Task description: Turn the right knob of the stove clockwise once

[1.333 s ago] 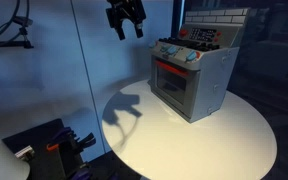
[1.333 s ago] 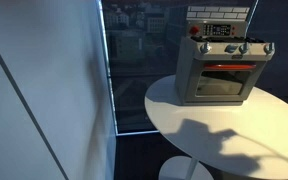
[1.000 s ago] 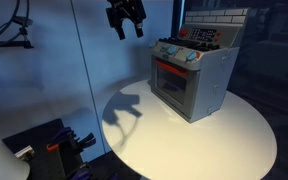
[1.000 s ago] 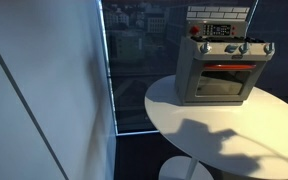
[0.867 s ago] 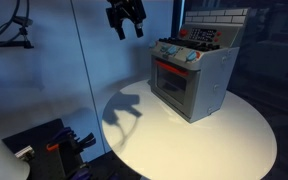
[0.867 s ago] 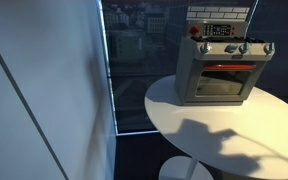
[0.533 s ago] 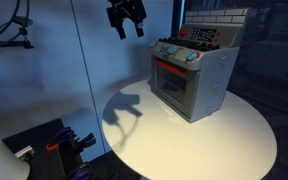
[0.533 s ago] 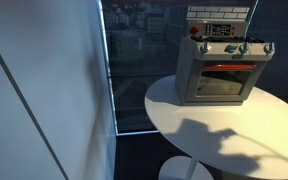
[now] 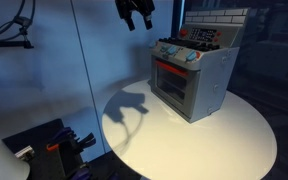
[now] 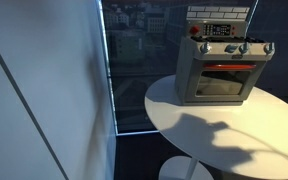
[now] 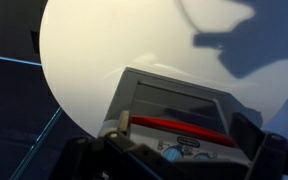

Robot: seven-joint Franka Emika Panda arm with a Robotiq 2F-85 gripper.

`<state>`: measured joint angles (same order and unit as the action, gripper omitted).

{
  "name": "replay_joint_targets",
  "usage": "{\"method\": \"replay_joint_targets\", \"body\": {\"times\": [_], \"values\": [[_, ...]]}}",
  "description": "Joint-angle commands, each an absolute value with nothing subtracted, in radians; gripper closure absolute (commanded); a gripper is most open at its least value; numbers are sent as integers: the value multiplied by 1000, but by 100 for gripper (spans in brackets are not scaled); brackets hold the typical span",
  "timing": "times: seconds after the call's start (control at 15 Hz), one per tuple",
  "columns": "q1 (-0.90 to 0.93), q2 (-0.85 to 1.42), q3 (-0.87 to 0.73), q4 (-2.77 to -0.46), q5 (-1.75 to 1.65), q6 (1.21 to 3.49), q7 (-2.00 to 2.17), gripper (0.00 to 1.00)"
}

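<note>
Shifted up and nearer the stove (image 9: 189,75) since half a second ago: gripper (image 9: 137,13), now at the top edge in an exterior view, high above the round white table (image 9: 219,148). Fingers spread apart, empty, touching nothing. Arm shadow (image 9: 127,105) on the tabletop displaced likewise. Stove unmoved: upright on the table, close to one edge, grey-framed door window facing the open tabletop. Light blue knobs (image 9: 192,57) in a row above the door, well apart from the gripper. Wrist view: looks down on the stove from above.
</note>
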<state>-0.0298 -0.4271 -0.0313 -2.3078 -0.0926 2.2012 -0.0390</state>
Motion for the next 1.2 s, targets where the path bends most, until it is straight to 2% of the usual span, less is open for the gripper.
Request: {"method": "replay_joint_targets", "body": {"times": [0.0, 0.6, 1.13], "values": [[-39, -342, -59, -2216, -38, 2225, -17, 0], [-74, -147, -110, -2073, 59, 2335, 16, 0], [-92, -16, -115, -2053, 72, 2530, 42, 0]]}}
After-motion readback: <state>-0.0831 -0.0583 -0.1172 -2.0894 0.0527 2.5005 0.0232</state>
